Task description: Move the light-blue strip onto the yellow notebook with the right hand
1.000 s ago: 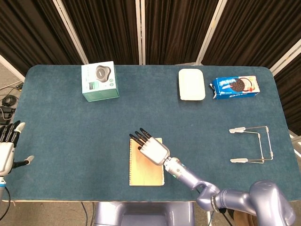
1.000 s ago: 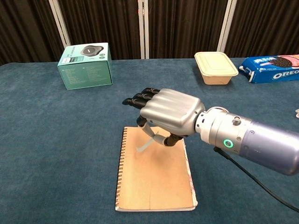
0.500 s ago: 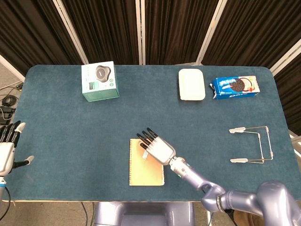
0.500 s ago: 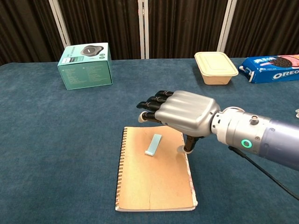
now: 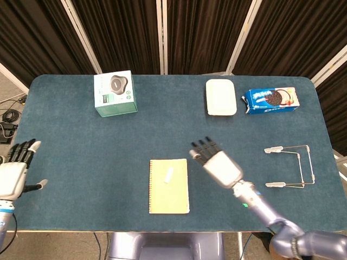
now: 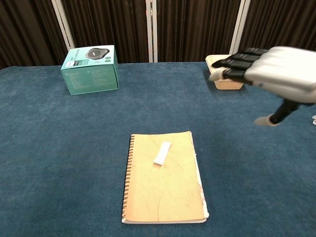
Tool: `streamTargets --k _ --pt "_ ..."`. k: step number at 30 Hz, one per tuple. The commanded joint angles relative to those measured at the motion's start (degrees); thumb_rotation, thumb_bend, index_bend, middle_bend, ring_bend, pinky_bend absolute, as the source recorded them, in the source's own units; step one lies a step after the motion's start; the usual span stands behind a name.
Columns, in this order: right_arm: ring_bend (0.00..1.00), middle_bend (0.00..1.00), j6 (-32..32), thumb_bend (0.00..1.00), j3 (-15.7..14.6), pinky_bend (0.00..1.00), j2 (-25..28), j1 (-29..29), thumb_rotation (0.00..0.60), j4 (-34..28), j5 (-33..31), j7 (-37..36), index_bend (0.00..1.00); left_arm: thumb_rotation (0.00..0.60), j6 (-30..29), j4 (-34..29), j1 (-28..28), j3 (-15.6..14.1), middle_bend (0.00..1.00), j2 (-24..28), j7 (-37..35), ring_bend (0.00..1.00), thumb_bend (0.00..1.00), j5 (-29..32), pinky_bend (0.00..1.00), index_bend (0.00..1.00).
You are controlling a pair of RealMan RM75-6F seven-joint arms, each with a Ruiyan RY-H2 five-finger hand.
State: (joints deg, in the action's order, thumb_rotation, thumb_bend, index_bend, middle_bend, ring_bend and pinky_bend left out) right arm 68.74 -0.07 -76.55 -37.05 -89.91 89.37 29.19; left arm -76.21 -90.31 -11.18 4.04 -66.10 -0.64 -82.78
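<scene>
The light-blue strip (image 5: 169, 174) (image 6: 162, 152) lies flat on the upper part of the yellow spiral notebook (image 5: 169, 195) (image 6: 163, 190), near the table's front edge. My right hand (image 5: 217, 162) (image 6: 269, 73) hovers above the table to the right of the notebook, fingers extended and apart, holding nothing. My left hand (image 5: 14, 172) is at the far left edge of the table in the head view, fingers spread and empty; the chest view does not show it.
A teal box (image 5: 114, 93) (image 6: 90, 69) stands at the back left. A cream lidded container (image 5: 220, 97) (image 6: 228, 71) and a blue cookie pack (image 5: 271, 99) (image 6: 291, 72) sit at the back right. A wire rack (image 5: 290, 166) lies at the right.
My right hand let go of the strip, leaving it on the notebook, then lifted and drew away to the right. The left hand shifted slightly.
</scene>
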Motion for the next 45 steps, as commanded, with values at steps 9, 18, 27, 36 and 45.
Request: streamTargets --k 9,18,27,36,45 --pt "0.0 0.0 15.61 0.05 -1.78 0.0 8.14 15.93 0.6 7.31 -3.27 -24.1 0.04 0.6 23.42 -9.38 -18.07 3.81 0.0 -0.4 6.45 0.0 0.8 2.33 0.0 0.18" --pt "0.0 0.0 19.75 0.0 -0.29 0.0 8.04 21.36 0.6 4.92 -5.2 -25.24 0.0 0.6 32.2 -7.78 -27.98 4.97 0.0 -10.02 17.4 0.0 0.86 9.5 0.0 0.29" --pt "0.0 0.0 19.26 0.0 0.44 0.0 8.97 23.39 0.6 2.35 -5.64 -23.16 0.0 0.6 36.04 -4.22 -34.97 4.15 0.0 -19.89 24.95 0.0 0.87 18.43 0.0 0.31" --pt "0.0 0.0 17.79 0.0 1.8 0.0 9.81 23.96 0.6 1.84 -5.72 -25.29 0.0 0.6 34.56 -3.95 -39.16 2.19 0.0 -23.9 32.15 0.0 0.88 26.89 0.0 0.29" --pt "0.0 0.0 17.67 0.0 2.65 0.0 9.85 24.67 0.6 1.64 -4.96 -25.25 0.0 0.6 32.93 -2.18 -40.84 0.79 0.0 -26.83 32.75 0.0 0.88 28.43 0.0 0.3"
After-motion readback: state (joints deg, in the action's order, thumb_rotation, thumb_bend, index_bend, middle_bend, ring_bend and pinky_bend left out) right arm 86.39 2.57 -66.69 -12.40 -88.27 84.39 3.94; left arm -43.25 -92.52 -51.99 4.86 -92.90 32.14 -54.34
